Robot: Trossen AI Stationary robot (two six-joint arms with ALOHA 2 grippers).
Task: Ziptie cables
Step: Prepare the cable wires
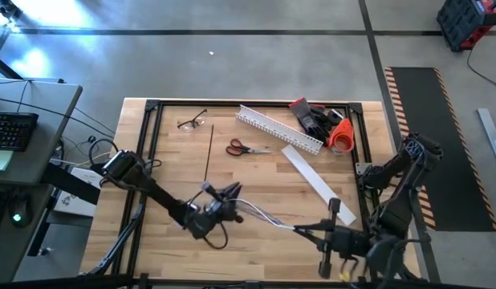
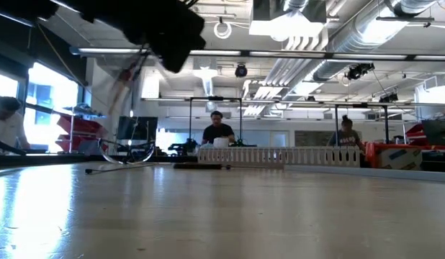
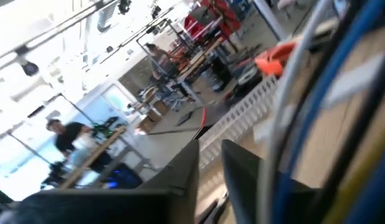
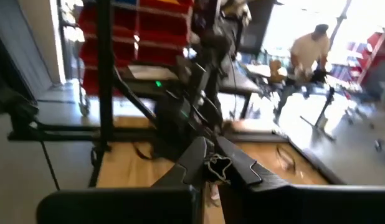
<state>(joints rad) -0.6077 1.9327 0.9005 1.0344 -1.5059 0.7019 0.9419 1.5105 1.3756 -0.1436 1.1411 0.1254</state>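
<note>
The cables (image 1: 264, 217), thin pale wires, stretch above the table's near middle between my two grippers. My right gripper (image 1: 299, 231) is shut on their right end (image 4: 217, 165). My left gripper (image 1: 229, 197) points level at their left end, its fingers (image 3: 242, 171) almost together, and blurred strands (image 3: 298, 124) run close past them. The ziptie (image 1: 210, 152), a thin straight black strip, lies flat on the table beyond the left gripper. Neither gripper touches it. My left gripper meets the cables at their left end (image 1: 237, 202), coming level from the table's left. Its own fingers hide the place of contact, and which strands lie between them I cannot tell. My right gripper pinches the cables' right end (image 4: 218, 167) between its two fingertips, coming level from the table's right. A small tangle of white wire shows at the tips, and the cables lead off toward the left gripper, clear of the table.
Red-handled scissors (image 1: 244, 147) and glasses (image 1: 192, 122) lie at the far middle and far left. A white slotted duct (image 1: 276, 128), a flat white strip (image 1: 316, 183), dark gloves (image 1: 312, 116) and an orange roll (image 1: 340, 135) fill the far right. A black frame (image 1: 152, 144) borders the table.
</note>
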